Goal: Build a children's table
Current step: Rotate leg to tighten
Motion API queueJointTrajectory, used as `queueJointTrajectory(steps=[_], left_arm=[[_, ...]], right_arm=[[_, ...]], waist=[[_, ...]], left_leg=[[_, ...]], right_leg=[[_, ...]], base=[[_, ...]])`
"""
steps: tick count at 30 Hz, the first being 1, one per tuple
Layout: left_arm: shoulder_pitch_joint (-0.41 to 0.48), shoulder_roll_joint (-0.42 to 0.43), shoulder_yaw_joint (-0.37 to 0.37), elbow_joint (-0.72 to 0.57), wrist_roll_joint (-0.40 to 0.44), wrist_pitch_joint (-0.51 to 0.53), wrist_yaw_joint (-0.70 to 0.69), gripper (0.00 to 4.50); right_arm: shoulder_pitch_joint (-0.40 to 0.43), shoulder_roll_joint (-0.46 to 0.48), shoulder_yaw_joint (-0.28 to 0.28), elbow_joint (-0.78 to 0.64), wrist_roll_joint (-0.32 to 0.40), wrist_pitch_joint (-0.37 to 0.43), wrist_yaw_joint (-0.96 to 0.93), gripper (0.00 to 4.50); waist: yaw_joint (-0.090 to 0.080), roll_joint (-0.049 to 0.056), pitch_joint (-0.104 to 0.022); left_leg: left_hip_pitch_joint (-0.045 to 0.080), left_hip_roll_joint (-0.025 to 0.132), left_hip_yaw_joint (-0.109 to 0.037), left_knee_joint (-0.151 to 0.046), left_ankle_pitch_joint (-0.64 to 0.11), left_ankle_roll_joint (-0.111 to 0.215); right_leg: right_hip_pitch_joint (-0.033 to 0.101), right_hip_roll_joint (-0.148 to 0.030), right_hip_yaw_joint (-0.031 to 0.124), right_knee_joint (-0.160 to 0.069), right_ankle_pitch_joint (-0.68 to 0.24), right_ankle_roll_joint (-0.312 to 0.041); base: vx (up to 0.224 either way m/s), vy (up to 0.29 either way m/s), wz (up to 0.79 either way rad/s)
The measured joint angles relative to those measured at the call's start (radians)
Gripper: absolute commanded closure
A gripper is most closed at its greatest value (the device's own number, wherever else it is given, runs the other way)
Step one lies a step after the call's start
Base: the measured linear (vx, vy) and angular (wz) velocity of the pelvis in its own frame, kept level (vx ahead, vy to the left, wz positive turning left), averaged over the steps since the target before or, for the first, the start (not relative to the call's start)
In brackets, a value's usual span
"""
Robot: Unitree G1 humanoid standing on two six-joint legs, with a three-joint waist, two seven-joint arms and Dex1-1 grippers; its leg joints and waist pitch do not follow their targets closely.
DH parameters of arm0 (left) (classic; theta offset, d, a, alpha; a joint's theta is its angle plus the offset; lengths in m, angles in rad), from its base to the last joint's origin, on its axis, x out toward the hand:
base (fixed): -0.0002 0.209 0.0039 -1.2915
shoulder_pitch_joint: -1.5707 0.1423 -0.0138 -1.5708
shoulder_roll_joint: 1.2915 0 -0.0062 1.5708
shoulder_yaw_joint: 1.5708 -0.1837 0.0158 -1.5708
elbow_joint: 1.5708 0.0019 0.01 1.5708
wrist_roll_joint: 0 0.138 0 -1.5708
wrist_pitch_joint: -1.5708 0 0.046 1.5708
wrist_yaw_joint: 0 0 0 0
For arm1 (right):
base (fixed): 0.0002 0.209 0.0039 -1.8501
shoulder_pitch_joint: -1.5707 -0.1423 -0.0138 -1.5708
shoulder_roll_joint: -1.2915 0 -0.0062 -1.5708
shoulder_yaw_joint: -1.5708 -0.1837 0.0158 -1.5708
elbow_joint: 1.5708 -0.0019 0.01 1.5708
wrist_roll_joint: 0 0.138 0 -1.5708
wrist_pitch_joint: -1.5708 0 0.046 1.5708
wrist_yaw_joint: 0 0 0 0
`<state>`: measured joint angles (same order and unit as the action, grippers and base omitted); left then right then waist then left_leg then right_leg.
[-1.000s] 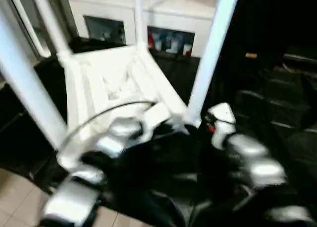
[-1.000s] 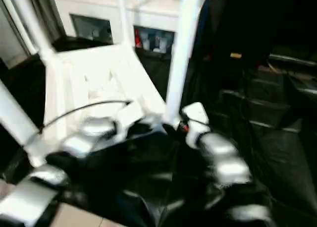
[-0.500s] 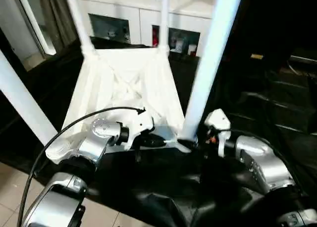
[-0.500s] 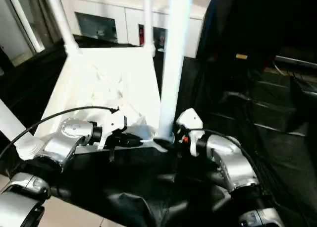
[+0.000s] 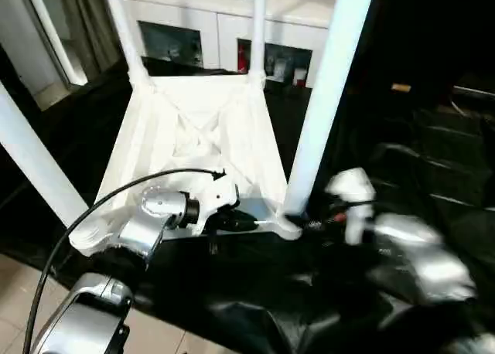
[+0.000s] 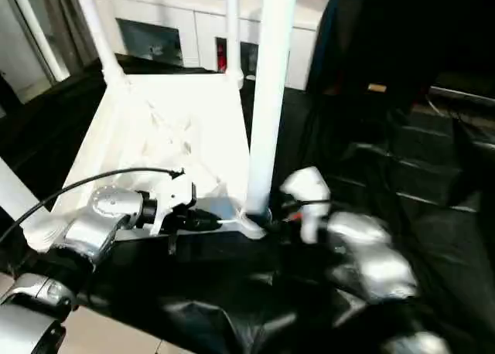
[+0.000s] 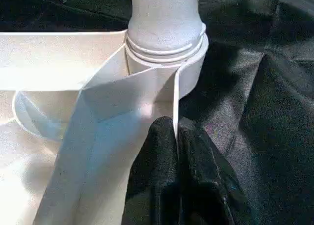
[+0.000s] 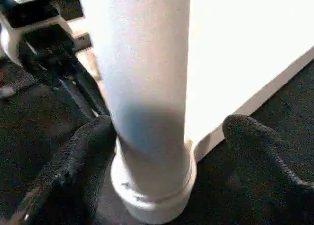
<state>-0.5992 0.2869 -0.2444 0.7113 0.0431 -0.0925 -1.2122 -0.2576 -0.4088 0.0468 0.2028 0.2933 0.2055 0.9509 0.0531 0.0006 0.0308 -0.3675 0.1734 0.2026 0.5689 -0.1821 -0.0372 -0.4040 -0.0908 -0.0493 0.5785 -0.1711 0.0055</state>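
Observation:
The children's table lies upside down on black cloth: its white ribbed underside [image 5: 193,130] faces up, and white legs stand in the corner sockets. My left gripper [image 7: 175,131] is shut on the thin near rim of the tabletop, just beside the near right socket [image 7: 167,53]. My right gripper [image 8: 171,124] is open around the base of the near right leg [image 5: 321,99]. One of its fingers [image 8: 93,151] is against the leg and the other stands apart from it. The near left leg [image 5: 35,161] and both far legs [image 5: 124,29] are upright.
A white cabinet [image 5: 193,29] with glass doors stands behind the table. Crumpled black cloth [image 5: 418,137] covers the surface to the right and front. Tiled floor [image 5: 15,292] shows at the near left. A black cable [image 5: 100,207] loops over my left forearm.
The table turned and steadied. In the last half second my right arm has shifted slightly to the right and shows blurred; the left gripper keeps its hold on the rim.

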Motion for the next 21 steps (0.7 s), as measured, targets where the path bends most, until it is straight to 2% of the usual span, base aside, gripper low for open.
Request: queueJointTrajectory(steps=[4,5,7,8,10,15,17,18,19,21], left_arm=[[-0.030,-0.027,-0.001,0.050,0.030,-0.024,0.086,4.50],[-0.043,-0.038,0.000,0.070,0.037,-0.022,0.132,4.50],[-0.056,-0.053,0.007,0.088,0.042,-0.010,0.197,4.50],[-0.061,-0.058,0.013,0.096,0.042,-0.001,0.227,4.50],[-0.063,-0.069,0.014,0.099,0.047,0.003,0.255,4.50],[-0.080,-0.109,0.011,0.110,0.072,-0.002,0.296,4.50],[-0.080,-0.108,0.011,0.110,0.071,-0.002,0.298,4.50],[-0.078,-0.104,0.013,0.101,0.065,0.005,0.289,4.05],[-0.073,-0.096,0.016,0.088,0.053,0.015,0.278,4.05],[-0.040,-0.092,0.059,0.024,-0.023,0.042,0.252,3.88]], right_arm=[[0.081,-0.084,-0.061,-0.058,0.025,0.016,0.018,0.73],[0.093,-0.096,-0.081,-0.063,0.025,0.022,0.015,0.73],[0.106,-0.099,-0.091,-0.073,0.025,0.028,0.007,0.73],[0.111,-0.097,-0.091,-0.079,0.025,0.033,-0.004,0.73],[0.117,-0.092,-0.090,-0.091,0.025,0.047,-0.016,0.73],[0.126,-0.081,-0.062,-0.144,0.027,0.062,-0.022,0.73],[0.127,-0.076,-0.057,-0.152,0.027,0.066,-0.025,0.73],[0.125,-0.065,-0.057,-0.152,0.027,0.068,-0.034,0.68],[0.120,-0.050,-0.056,-0.152,0.027,0.068,-0.042,0.68],[0.107,-0.024,-0.042,-0.152,0.027,0.078,-0.054,0.68]], waist=[[0.006,0.001,0.000],[0.003,0.001,0.000],[-0.013,-0.001,0.001],[-0.022,-0.001,0.001],[-0.024,0.000,0.001],[-0.008,0.001,0.001],[-0.007,0.000,0.002],[-0.007,0.000,0.002],[-0.009,-0.001,0.003],[-0.008,-0.007,0.007]], left_leg=[[0.000,0.000,0.000,0.002,0.000,0.000],[0.000,0.000,0.000,0.002,0.000,0.000],[0.000,0.000,0.000,0.002,0.000,0.000],[-0.001,0.000,0.000,0.002,0.000,0.000],[0.000,0.000,-0.001,0.001,0.000,0.000],[-0.002,0.000,-0.002,0.001,0.000,0.000],[-0.002,0.000,-0.002,0.002,-0.001,0.002],[-0.002,0.000,-0.002,0.002,-0.001,0.002],[-0.003,0.000,-0.002,0.001,-0.001,0.002],[-0.004,0.002,-0.002,0.001,0.000,0.002]], right_leg=[[0.001,0.000,0.001,0.000,0.000,0.000],[0.001,0.000,0.001,0.000,0.000,0.000],[0.000,0.000,0.001,0.000,-0.002,0.005],[0.000,0.000,0.000,0.000,-0.002,0.005],[0.000,0.000,-0.002,0.000,-0.002,0.005],[-0.001,0.000,-0.003,-0.001,0.001,0.000],[-0.001,-0.001,-0.003,-0.001,0.001,0.000],[-0.001,-0.001,-0.004,-0.001,0.001,0.000],[-0.002,-0.001,-0.004,0.000,0.001,0.000],[-0.004,-0.001,-0.006,0.001,0.001,0.000]], base=[[0.000,0.000,0.00],[0.000,0.000,0.00],[0.000,0.000,0.00],[0.000,0.000,0.00],[0.000,0.000,0.00],[0.000,0.000,0.00],[0.000,0.000,0.00],[0.000,0.000,0.00],[0.000,0.000,0.00],[0.000,0.000,0.00]])
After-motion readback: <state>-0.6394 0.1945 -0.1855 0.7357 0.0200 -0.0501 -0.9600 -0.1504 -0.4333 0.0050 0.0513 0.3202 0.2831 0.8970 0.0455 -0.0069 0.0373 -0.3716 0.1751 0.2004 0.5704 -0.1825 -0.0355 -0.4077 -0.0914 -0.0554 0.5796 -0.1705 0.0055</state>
